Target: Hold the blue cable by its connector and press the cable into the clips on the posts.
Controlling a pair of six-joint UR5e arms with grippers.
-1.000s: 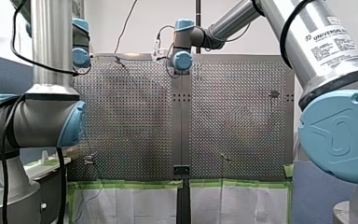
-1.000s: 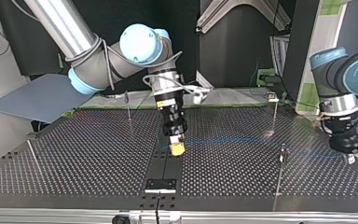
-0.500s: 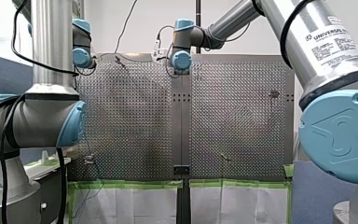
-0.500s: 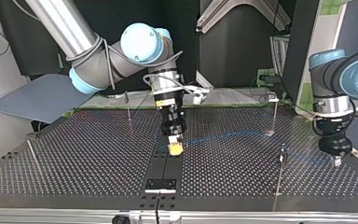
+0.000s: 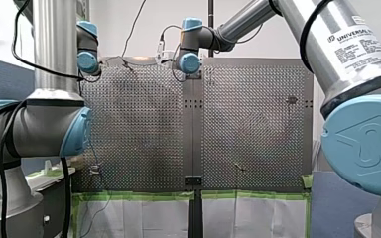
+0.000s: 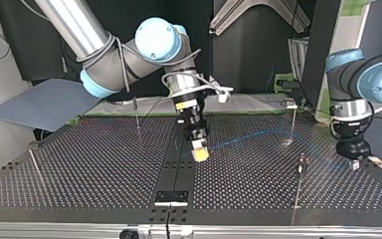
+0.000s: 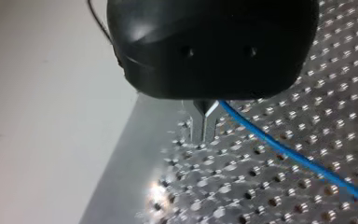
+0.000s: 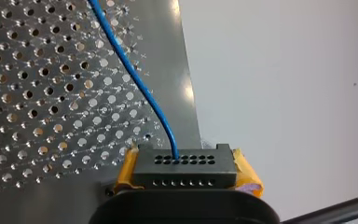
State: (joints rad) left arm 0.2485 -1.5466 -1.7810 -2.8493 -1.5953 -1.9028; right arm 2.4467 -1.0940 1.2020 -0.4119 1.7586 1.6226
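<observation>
The right gripper [image 6: 199,154] is clenched on the black connector [image 8: 185,167], which sits squarely between its yellow pads [image 8: 244,170]. The blue cable [image 8: 135,79] leaves the connector's upper row of holes and curves away over the perforated tabletop [image 6: 104,169]. At the cable's far side, the left gripper [image 7: 204,123] has its metal fingers pinched together. The cable appears to run out from between them, so it seems to be gripped there too.

In the top view the cable hangs in a loose, faint arc between the two grippers. It passes near a post [image 6: 292,119] that carries a clip [image 6: 291,103], and another post [image 6: 301,172] stands closer to the left gripper. No part of the cable looks seated in a clip.

The main risk is tension. If the grippers draw apart too far, the thin cable could pull out of the connector or slip through the metal fingers. Too much slack would let it sag under the clip instead of entering it. A press made off-line could bend the slender post, or the cable could ride past the clip's mouth. A tilt of the connector between the pads would also twist the cable.
</observation>
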